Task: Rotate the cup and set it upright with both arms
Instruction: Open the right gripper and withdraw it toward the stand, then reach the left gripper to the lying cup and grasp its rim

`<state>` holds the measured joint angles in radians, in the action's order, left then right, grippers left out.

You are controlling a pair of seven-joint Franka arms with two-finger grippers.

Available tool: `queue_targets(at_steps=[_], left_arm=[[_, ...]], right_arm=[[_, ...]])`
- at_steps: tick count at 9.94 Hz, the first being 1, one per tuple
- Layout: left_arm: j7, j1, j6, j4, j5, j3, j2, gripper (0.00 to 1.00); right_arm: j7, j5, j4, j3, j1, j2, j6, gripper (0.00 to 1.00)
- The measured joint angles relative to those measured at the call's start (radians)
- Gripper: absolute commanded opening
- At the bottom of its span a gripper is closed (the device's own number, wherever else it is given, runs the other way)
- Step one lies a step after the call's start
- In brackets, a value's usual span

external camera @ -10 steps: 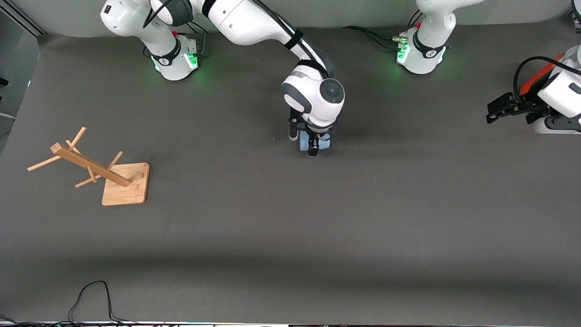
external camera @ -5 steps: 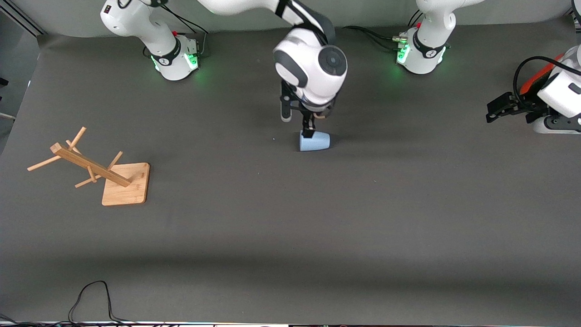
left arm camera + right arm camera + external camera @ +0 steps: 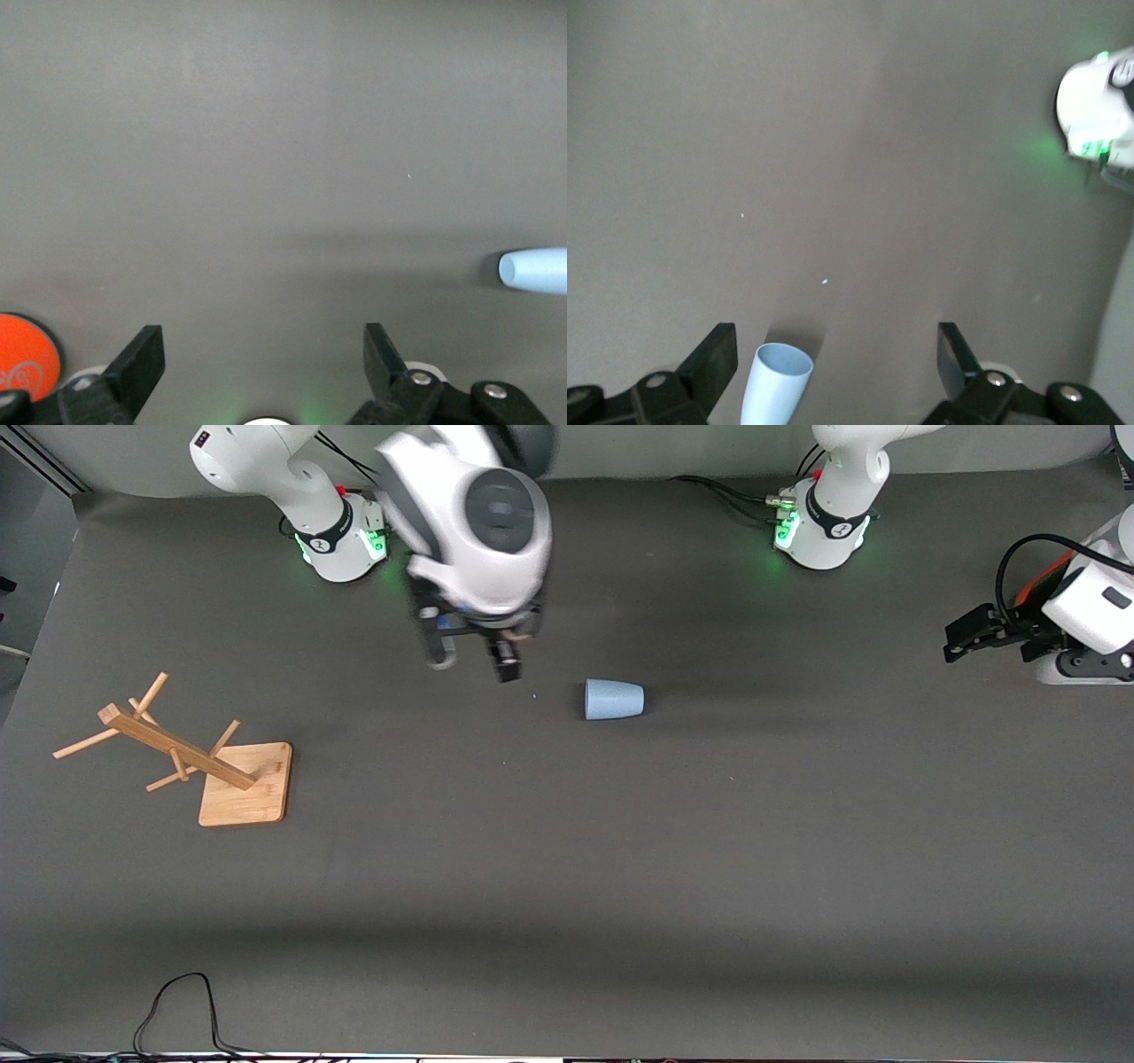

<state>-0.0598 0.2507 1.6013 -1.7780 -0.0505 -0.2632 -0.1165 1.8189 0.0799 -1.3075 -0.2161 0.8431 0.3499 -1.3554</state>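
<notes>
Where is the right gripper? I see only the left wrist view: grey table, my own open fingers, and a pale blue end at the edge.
Observer: The right gripper hangs open over the table, beside the cup toward the right arm's end.
Operator: Is the cup upright?
Observer: No. It lies on its side, with its rim toward the right arm's end.
Operator: Where is my gripper relative to it?
Observer: Your left gripper waits at the left arm's end of the table, apart from the cup.
</notes>
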Motion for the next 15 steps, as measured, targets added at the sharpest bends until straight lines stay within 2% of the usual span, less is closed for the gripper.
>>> queue_targets(at_steps=[3,6,8,10,12,15], left_arm=[[-0.102,-0.019,-0.002,0.004,0.003,-0.054,0.003,1.00],[-0.283,-0.034,-0.002,0.005,0.018,-0.200,0.022,1.00],[-0.401,-0.038,0.000,0.006,0.042,-0.314,0.046,1.00],[-0.500,-0.045,0.004,0.006,0.066,-0.421,0.073,1.00],[-0.647,-0.123,0.026,0.006,0.141,-0.468,0.122,1.00],[-0.874,-0.315,0.079,0.006,0.264,-0.476,0.245,1.00]], right_arm=[[-0.385,-0.003,-0.058,-0.002,-0.188,-0.131,0.025,1.00],[-0.880,-0.004,-0.135,0.027,-0.462,-0.242,0.025,1.00],[-1.163,-0.013,-0.147,0.061,-0.624,-0.266,0.022,1.00],[-1.364,-0.017,-0.158,0.110,-0.751,-0.268,-0.006,1.00],[-1.512,-0.030,-0.209,0.151,-0.815,-0.285,-0.090,1.00],[-1.731,-0.055,-0.244,0.163,-0.839,-0.301,-0.164,1.00]])
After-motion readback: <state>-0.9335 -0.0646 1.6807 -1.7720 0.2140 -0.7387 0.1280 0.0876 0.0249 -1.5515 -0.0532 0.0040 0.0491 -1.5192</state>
